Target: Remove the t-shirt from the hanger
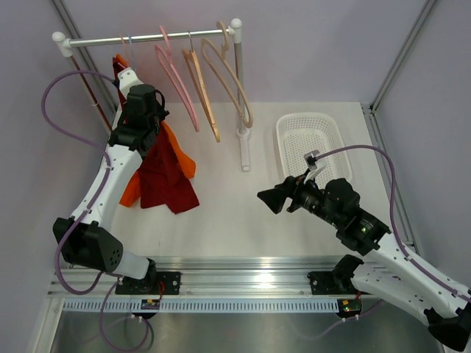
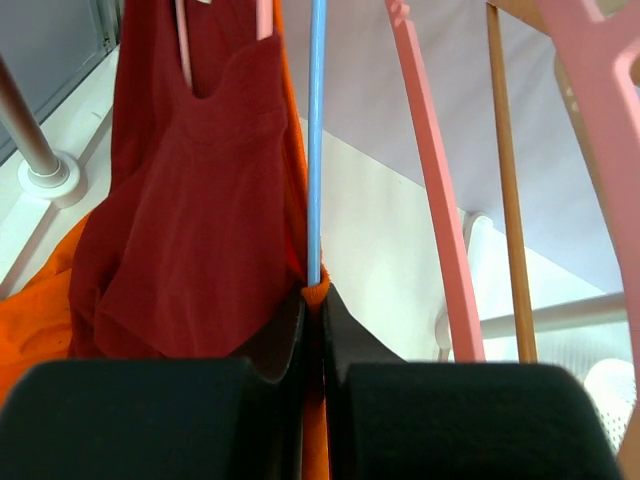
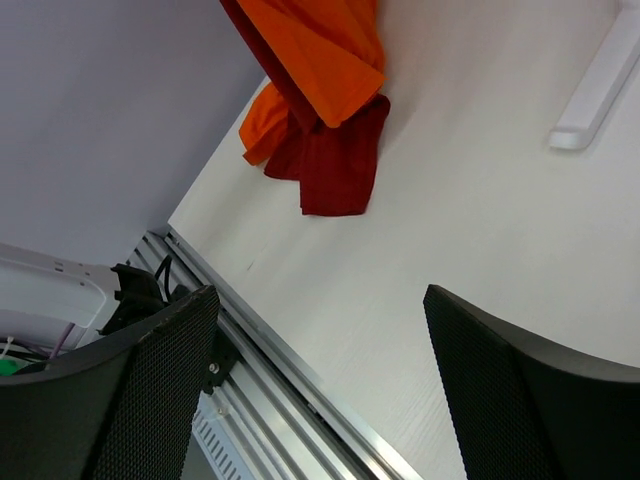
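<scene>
An orange t-shirt (image 1: 171,147) and a dark red garment (image 1: 165,180) hang at the left end of the rail (image 1: 147,35), their hems resting on the table. My left gripper (image 1: 131,82) is raised just under the rail. In the left wrist view it (image 2: 313,295) is shut on a fold of the orange t-shirt (image 2: 316,400) at the lower end of a blue hanger bar (image 2: 316,140), with the dark red garment (image 2: 190,200) to its left. My right gripper (image 1: 266,198) is open and empty over the middle of the table. In its wrist view (image 3: 318,300) both garments (image 3: 320,50) lie far off.
Empty pink (image 1: 176,77) and wooden hangers (image 1: 202,92) hang on the rail to the right of the garments. The rack post (image 1: 239,88) stands on a white base (image 1: 243,151). A white basket (image 1: 283,129) sits at the back right. An aluminium rail (image 1: 243,276) runs along the near edge.
</scene>
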Robot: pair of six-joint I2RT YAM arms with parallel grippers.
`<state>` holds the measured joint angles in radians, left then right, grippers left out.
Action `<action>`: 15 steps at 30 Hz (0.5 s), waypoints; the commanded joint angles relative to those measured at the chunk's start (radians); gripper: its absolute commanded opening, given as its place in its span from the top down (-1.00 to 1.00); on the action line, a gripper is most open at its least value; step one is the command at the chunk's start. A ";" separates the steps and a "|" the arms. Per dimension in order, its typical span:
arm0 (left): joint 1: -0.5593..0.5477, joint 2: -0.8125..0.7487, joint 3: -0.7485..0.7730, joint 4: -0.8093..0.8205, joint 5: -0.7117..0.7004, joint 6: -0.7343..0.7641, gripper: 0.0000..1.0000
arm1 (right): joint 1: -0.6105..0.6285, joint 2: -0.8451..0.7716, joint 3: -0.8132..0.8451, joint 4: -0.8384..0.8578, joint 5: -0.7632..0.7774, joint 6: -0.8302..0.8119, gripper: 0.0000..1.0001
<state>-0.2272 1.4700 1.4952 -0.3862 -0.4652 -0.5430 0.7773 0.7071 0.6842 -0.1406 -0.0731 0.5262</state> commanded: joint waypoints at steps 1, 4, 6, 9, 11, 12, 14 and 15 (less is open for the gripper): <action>0.006 -0.106 -0.029 0.075 0.048 0.044 1.00 | 0.010 0.031 0.092 0.082 -0.016 -0.043 -0.77; 0.006 -0.154 -0.024 0.084 0.102 0.075 1.00 | 0.008 0.075 0.146 0.114 -0.039 -0.045 -0.71; 0.006 -0.175 -0.012 0.092 0.144 0.103 1.00 | 0.010 0.103 0.159 0.128 -0.048 -0.042 -0.71; 0.006 -0.189 0.008 0.095 0.222 0.129 1.00 | 0.010 0.123 0.166 0.168 -0.068 -0.026 -0.71; 0.006 -0.197 0.017 0.116 0.278 0.164 1.00 | 0.008 0.127 0.163 0.171 -0.074 -0.023 -0.72; 0.006 -0.194 0.019 0.115 0.283 0.173 1.00 | 0.011 0.126 0.161 0.168 -0.074 -0.022 -0.72; 0.006 -0.194 0.014 0.119 0.293 0.190 1.00 | 0.008 0.121 0.155 0.165 -0.070 -0.020 -0.73; 0.006 -0.194 0.008 0.124 0.310 0.196 1.00 | 0.010 0.114 0.153 0.164 -0.068 -0.019 -0.73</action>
<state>-0.2218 1.3064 1.4654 -0.3737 -0.2367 -0.4038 0.7780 0.8352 0.8127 -0.0254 -0.1249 0.5087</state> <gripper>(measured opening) 0.038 0.863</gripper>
